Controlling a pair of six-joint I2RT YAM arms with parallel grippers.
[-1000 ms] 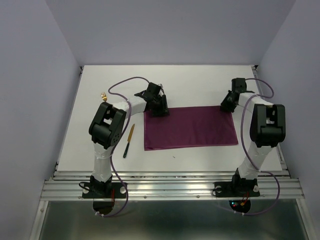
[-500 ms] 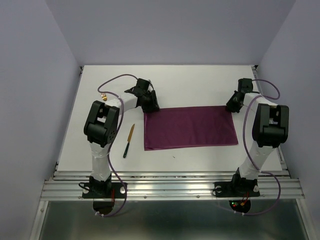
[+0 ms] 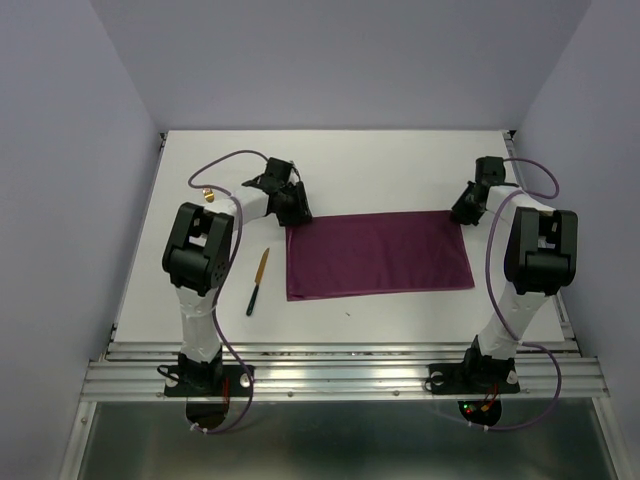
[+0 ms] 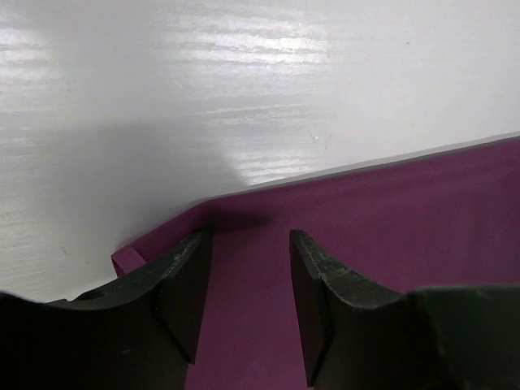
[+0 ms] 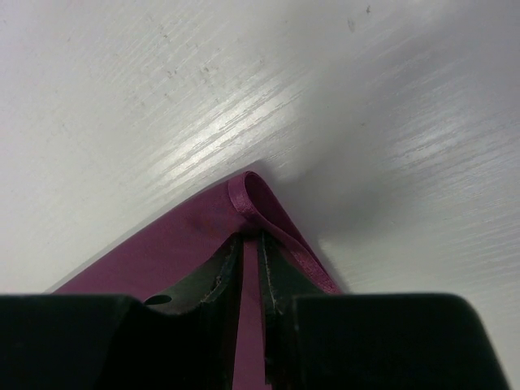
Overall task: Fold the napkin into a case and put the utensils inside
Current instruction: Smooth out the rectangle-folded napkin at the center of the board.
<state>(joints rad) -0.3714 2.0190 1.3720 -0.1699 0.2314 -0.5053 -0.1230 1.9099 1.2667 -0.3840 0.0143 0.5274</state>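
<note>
From above, the napkin [image 3: 378,255] lies flat as a wide rectangle mid-surface [image 3: 400,165]. The left tool [image 3: 291,207] sits at its 10 o'clock corner and the right tool [image 3: 466,208] at its 2 o'clock corner. The knife [image 3: 259,281] lies apart at the cloth's 9 o'clock, and the fork [image 3: 207,193] shows only its gold tip beyond the left arm.

In the left wrist view the fingers [image 4: 183,284] stand apart, gripping nothing, with purple cloth beneath and between them and its edge at 12 o'clock.

In the right wrist view the fingers [image 5: 278,280] are nearly together, pinching the napkin's corner, which curls into a small loop at 12 o'clock.
</note>
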